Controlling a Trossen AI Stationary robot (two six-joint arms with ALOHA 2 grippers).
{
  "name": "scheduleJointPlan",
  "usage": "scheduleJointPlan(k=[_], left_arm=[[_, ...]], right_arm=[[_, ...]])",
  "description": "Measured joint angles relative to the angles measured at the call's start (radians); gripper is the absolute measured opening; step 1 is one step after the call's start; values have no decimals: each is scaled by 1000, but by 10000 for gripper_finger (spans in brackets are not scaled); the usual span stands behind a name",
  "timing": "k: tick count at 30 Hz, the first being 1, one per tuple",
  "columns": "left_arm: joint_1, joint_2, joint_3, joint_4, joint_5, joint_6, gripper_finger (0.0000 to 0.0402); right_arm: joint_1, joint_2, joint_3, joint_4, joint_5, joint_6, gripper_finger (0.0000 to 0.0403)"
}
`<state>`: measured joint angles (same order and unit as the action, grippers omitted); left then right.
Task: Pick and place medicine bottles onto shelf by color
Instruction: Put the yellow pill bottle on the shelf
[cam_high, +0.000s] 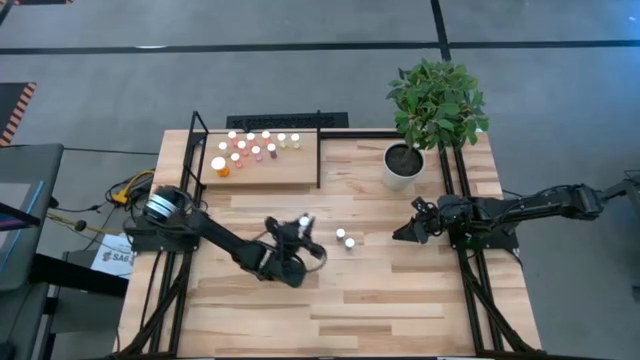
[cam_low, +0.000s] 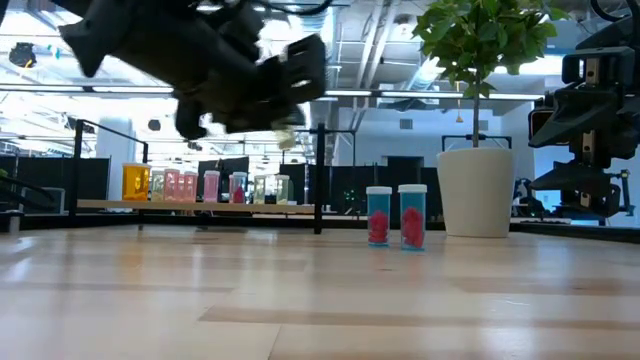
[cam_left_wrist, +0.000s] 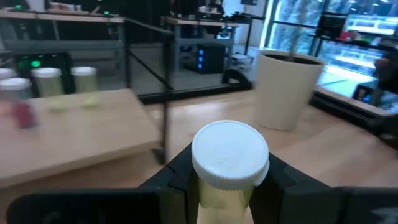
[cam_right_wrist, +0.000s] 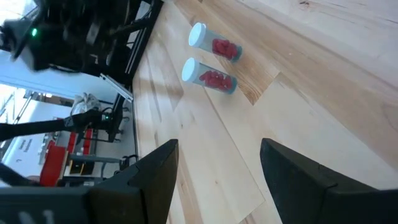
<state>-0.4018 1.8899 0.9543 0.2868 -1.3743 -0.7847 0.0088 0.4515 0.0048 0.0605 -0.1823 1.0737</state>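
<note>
My left gripper (cam_high: 302, 227) is over the middle of the table, shut on a medicine bottle (cam_left_wrist: 230, 154) with a white cap and yellowish contents. Two medicine bottles with red contents (cam_high: 341, 236) (cam_high: 352, 243) stand upright on the table just to its right; the low view shows them as well (cam_low: 379, 215) (cam_low: 412, 215). The shelf (cam_high: 290, 168), a light wood board in a black rod frame, lies at the far left and carries several bottles (cam_high: 255, 148). My right gripper (cam_high: 408, 233) waits open at the right, pointing at the two red bottles (cam_right_wrist: 211, 62). My left gripper pinches the bottle's yellowish body (cam_left_wrist: 225, 200) just under the white cap, one finger (cam_left_wrist: 177, 183) on each side. The fingers come about level from the table's near side. The bottle stands upright in the hold, lifted clear of the table (cam_low: 287, 135).
A white plant pot (cam_high: 401, 168) with a green plant stands at the far right, beside the shelf. The shelf's black uprights (cam_high: 318, 150) rise at its edges. Bare wood lies along the near half of the table (cam_high: 380, 300).
</note>
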Motion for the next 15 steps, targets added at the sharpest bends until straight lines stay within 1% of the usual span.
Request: scheduleJointPlan(k=[3,6,10,15], left_arm=[[23,-89,-105,-51,11,-75,85],[61,-171,-223,-63,46,-119,85],[148,-277,-357,-59,156,-144,85],[274,-370,-464,-55,208,-141,85]], right_arm=[[0,0,0,0,0,0,249],[0,0,0,0,0,0,249],[0,0,0,0,0,0,249],[0,1,0,0,0,0,249]])
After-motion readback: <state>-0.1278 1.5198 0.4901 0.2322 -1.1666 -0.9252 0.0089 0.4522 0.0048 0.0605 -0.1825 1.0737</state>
